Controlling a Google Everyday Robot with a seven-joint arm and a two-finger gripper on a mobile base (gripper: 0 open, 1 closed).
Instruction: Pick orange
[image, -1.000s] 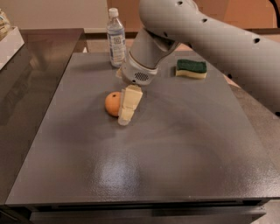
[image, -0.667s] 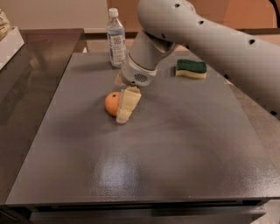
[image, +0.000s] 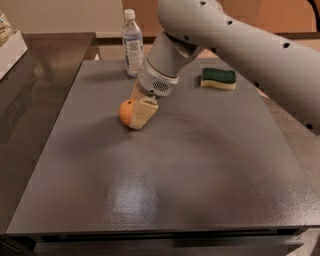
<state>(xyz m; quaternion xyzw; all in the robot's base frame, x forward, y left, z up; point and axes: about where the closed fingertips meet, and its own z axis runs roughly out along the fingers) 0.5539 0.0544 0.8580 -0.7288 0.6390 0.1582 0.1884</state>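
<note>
Dark grey, faintly glossy, the table (image: 175, 185) fills most of the camera view, with a darker brown counter (image: 30, 105) butting against its 9 o'clock side and orange-brown wall panels behind.

From the 2 o'clock corner the robot's thick white arm (image: 240, 45) reaches in over the table and bends down to a point at about 10 o'clock from the table's middle.

At 12 o'clock, near the far edge, a clear plastic water bottle (image: 132, 42) stands upright with its white cap on. What it holds cannot be told.

A sponge (image: 218, 78), green on top and yellow beneath, lies flat at 1 o'clock, well apart from everything else.

On the counter's far 9 o'clock edge a white box (image: 11, 47) is cut off by the frame; its contents cannot be made out.

Below the arm's wrist, the gripper (image: 135, 116) is closing on the orange (image: 126, 111): one pale finger (image: 143, 112) sits against the fruit's 3 o'clock side, and the other is mostly hidden behind it.

Compared with a second ago, gripper and orange together sit slightly farther toward 12 o'clock, while the bottle and sponge have not moved. Whether the orange is off the table cannot be told.
</note>
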